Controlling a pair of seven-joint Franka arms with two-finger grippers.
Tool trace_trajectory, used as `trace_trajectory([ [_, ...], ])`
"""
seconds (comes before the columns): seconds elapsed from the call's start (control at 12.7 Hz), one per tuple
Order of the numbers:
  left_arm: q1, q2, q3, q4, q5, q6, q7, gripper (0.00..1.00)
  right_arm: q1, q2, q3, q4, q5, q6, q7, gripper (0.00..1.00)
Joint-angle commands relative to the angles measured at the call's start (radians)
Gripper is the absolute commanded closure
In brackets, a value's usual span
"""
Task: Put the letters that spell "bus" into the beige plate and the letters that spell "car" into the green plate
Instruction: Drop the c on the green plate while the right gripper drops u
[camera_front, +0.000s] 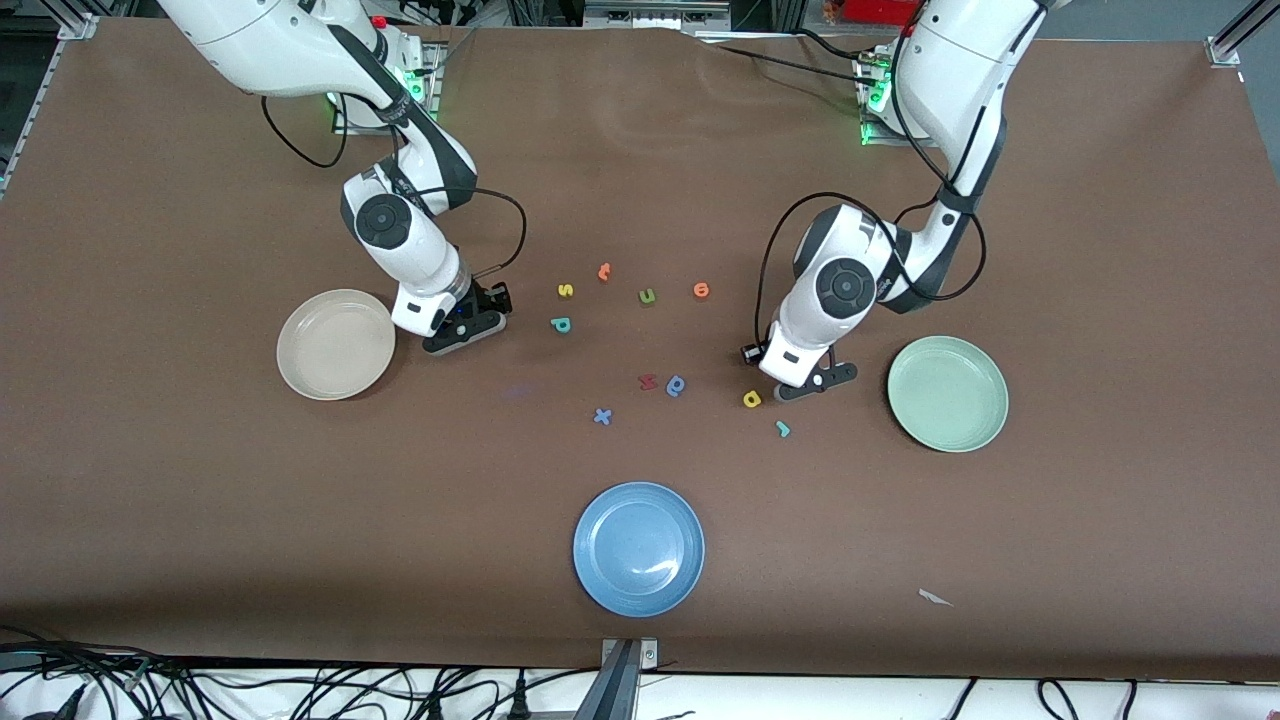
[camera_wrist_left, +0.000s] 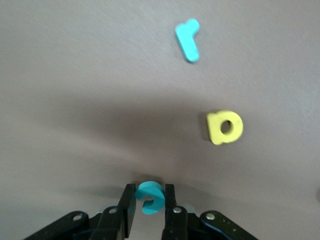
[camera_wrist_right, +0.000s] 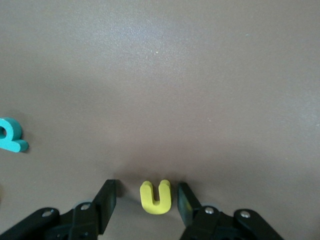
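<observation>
— Why are your hands placed as they are?

— My right end effector (camera_wrist_right: 146, 194) is down at the desk (camera_front: 200, 520) just beside the round cream-beige plate (camera_front: 335, 345). Its fingers stand apart on either side of the small yellow foam u (camera_wrist_right: 156, 197), not touching it, so nothing is held. The teal foam b (camera_front: 561, 324) and yellow foam s (camera_front: 566, 290) lie near, toward the middle.

— And the other?

— My left end effector (camera_wrist_left: 150, 197) is pinched on the teal foam c (camera_wrist_left: 149, 196), low at the desk. The yellow foam a (camera_front: 752, 399) and teal foam r (camera_front: 783, 429) lie close by, and the round pale green plate (camera_front: 948, 393) is next to me. Both plates are empty.

— The surroundings?

— A plain brown desk with a blue plate (camera_front: 638, 548) toward the camera and cables (camera_front: 300, 690) along its edge.
</observation>
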Motion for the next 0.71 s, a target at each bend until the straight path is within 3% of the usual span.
trace_trajectory([
  [0.0, 0.035, -0.040, 0.028, 0.114, 0.054, -0.247, 0.039, 0.87, -0.003, 0.004, -0.003, -0.017, -0.021, 0.024, -0.004, 0.53],
  [0.24, 0.126, -0.060, 0.029, 0.151, 0.074, -0.353, 0.146, 0.87, -0.004, 0.002, -0.004, -0.024, -0.024, 0.024, -0.006, 0.68],
  [0.39, 0.190, -0.068, 0.029, 0.151, 0.078, -0.404, 0.248, 0.87, -0.003, 0.002, -0.006, -0.024, -0.025, 0.024, -0.006, 0.72],
  [0.63, 0.272, -0.060, 0.026, 0.140, 0.196, -0.404, 0.337, 0.86, -0.004, -0.016, -0.013, -0.024, -0.027, 0.015, -0.016, 0.76],
])
